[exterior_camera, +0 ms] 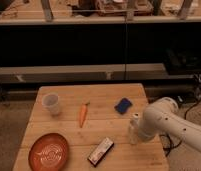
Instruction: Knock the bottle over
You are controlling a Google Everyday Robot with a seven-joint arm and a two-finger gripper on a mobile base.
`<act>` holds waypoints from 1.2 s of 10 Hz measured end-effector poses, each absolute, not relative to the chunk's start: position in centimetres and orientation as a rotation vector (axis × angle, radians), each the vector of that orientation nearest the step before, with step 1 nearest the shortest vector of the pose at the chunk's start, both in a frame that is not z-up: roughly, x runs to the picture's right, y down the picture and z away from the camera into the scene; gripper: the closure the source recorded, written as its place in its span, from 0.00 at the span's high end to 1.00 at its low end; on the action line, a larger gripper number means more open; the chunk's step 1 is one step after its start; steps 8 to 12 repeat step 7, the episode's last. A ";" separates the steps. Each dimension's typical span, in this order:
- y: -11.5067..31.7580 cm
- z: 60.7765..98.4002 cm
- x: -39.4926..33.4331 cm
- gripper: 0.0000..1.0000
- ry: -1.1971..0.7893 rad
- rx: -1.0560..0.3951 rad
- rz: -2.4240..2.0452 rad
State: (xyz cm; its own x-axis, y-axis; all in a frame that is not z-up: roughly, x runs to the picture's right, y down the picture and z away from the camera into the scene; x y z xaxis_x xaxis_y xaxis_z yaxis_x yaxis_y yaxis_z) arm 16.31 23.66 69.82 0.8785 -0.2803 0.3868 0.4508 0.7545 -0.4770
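Pale wooden desk (69, 95): the white gripper (142, 134) at lower right; translucent white cup (51, 104); orange carrot (83, 114); blue sponge (123, 105); orange-red plate (48, 152) with pale swirls

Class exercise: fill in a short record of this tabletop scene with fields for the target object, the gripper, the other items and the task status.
target: bottle, not clearly in view
gripper: gripper, closed, above the table's right side
other items: white cup, carrot, blue sponge, orange plate, small flat packet
task status: nothing knocked over yet
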 end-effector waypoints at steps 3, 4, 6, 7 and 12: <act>21.4 70.3 8.8 0.00 -0.366 -0.409 -0.554; 19.8 70.5 5.8 0.00 -0.389 -0.330 -0.614; 18.8 70.9 3.0 0.00 -0.397 -0.304 -0.632; 18.9 71.0 1.8 0.00 -0.394 -0.320 -0.621; 18.9 71.0 1.8 0.00 -0.394 -0.320 -0.621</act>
